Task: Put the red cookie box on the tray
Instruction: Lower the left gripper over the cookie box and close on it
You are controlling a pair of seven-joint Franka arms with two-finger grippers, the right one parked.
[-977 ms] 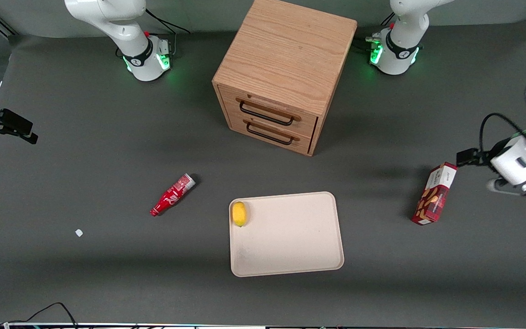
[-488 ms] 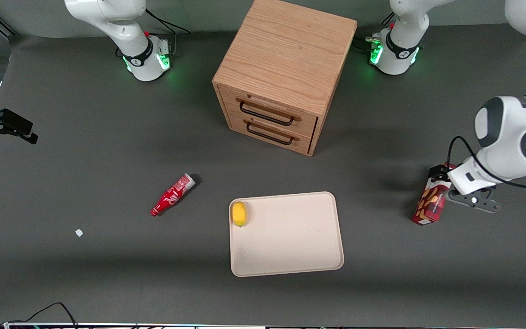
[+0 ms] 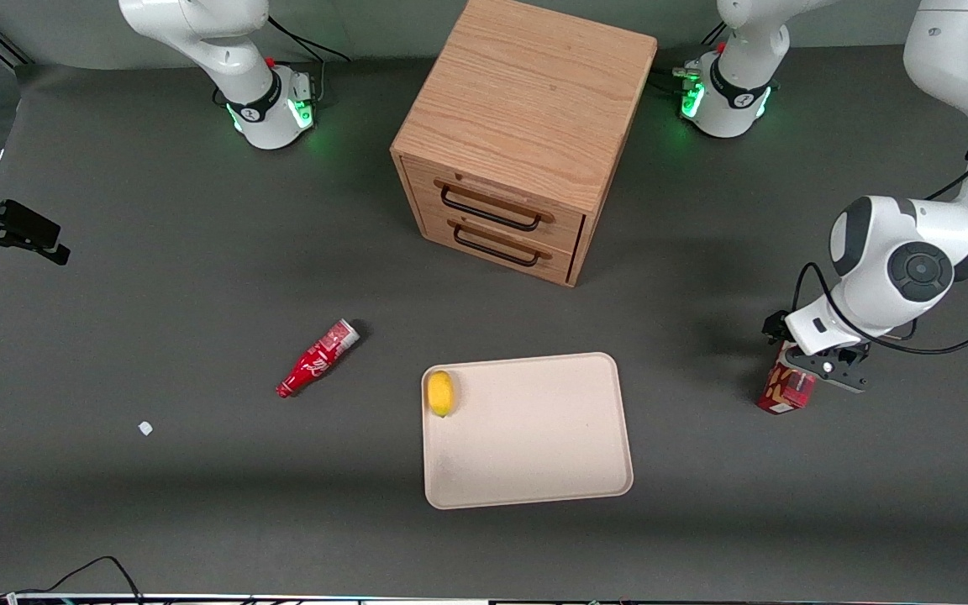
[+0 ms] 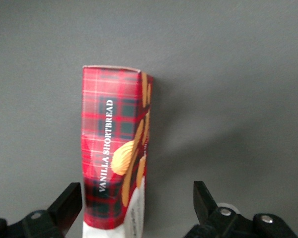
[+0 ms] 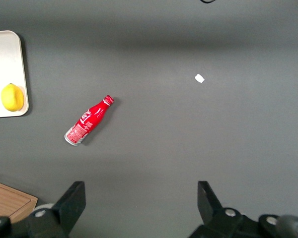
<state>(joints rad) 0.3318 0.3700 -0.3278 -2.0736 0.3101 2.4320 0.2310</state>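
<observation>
The red cookie box (image 3: 784, 395) lies on the grey table toward the working arm's end, mostly covered by the arm's hand in the front view. In the left wrist view the red cookie box (image 4: 114, 144) shows red tartan, cookie pictures and a white end panel. My gripper (image 3: 818, 370) hangs just above it, open. The box's white end sits between the black fingers (image 4: 68, 201), close to one and well apart from the other; neither touches it. The beige tray (image 3: 534, 454) lies nearer the table's middle, a gap away from the box.
A yellow lemon (image 3: 440, 392) sits on the tray in a corner. A small red bottle (image 3: 316, 359) lies on the table toward the parked arm's end, with a white scrap (image 3: 144, 428) past it. The wooden two-drawer cabinet (image 3: 526, 126) stands farther from the camera than the tray.
The working arm has swung in from the table's end and come down over the box, covering most of it. The box, tray, lemon and bottle have not moved.
</observation>
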